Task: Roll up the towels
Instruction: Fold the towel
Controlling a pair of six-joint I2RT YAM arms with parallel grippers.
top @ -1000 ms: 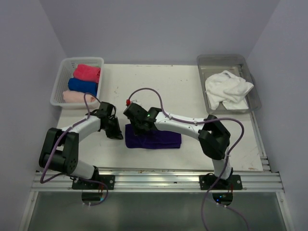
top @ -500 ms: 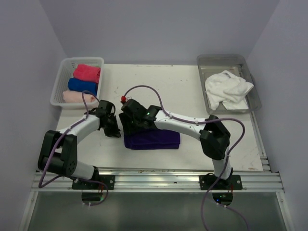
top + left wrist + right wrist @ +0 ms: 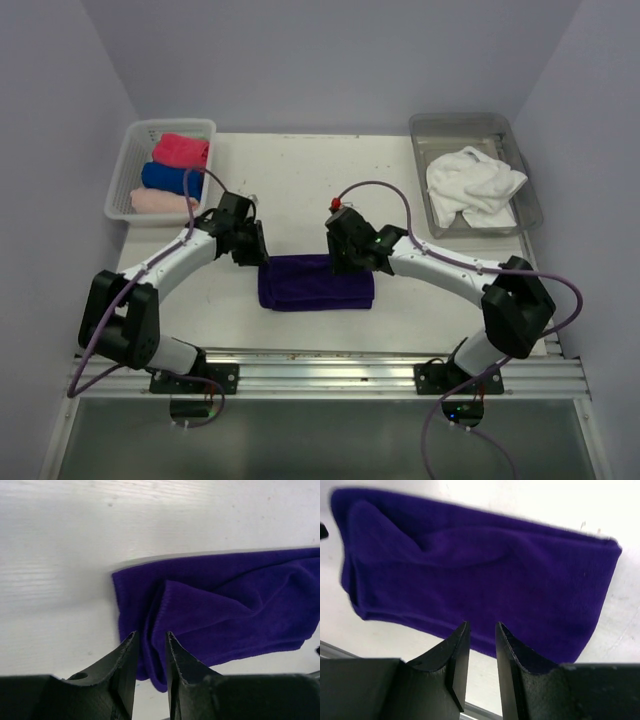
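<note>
Top external view has the folded purple towel [image 3: 316,283] lying flat on the worktop [image 3: 300,180], low in the middle of the frame. Its long axis runs left to right, parallel to the near edge. The left hand [image 3: 250,243] sits just beyond the towel's upper left corner and the right hand [image 3: 345,255] just above its upper edge, right of centre, so each arm is nearer its own end of the band.

In the left wrist view the fingers [image 3: 126,662] are parted only by a narrow slit, with nothing clamped between them. The towel's short end, with a loose fold ridge, lies directly ahead and beneath. The right wrist view shows the same narrow gap between its fingers [image 3: 459,655], also empty, above the towel's long lower border.

A roll would most likely start at a short end and travel along the long axis, and the left hand seems best placed, as that end lies straight before its tips.

Three rolled towels sit in the basket [image 3: 128,170] at upper left, and a crumpled white towel [image 3: 472,185] waits in the tray [image 3: 430,130] at upper right.
</note>
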